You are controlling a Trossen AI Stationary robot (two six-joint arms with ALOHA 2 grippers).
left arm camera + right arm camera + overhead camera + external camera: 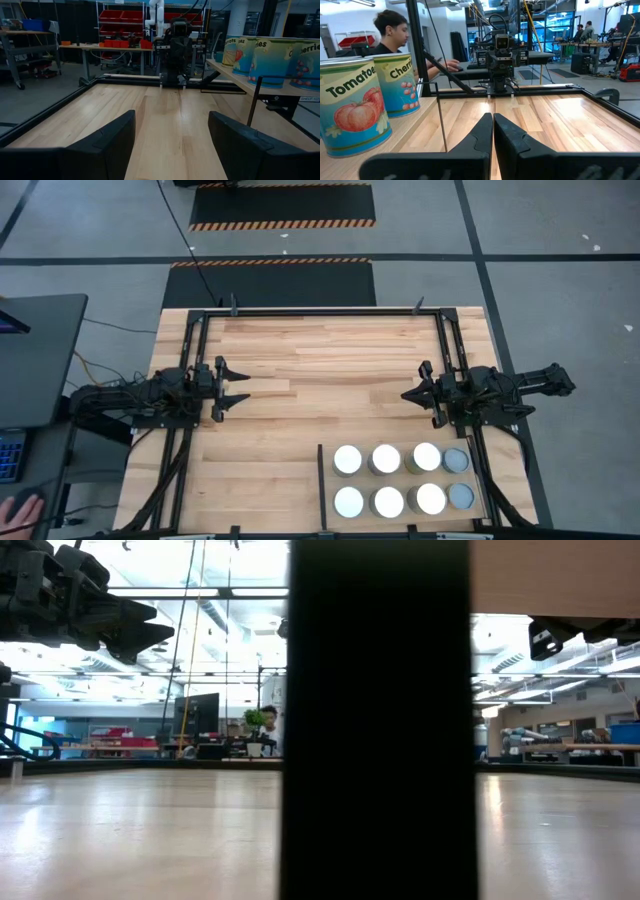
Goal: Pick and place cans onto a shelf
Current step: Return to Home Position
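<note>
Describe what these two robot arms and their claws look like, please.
Both the left arm and the right arm are matt black, built of chunky jointed segments with exposed brackets. The left gripper and the right gripper each end in two flat, wedge-shaped black fingers that taper to points. Thin dark cables loop over the joints. No markings are readable.
</note>
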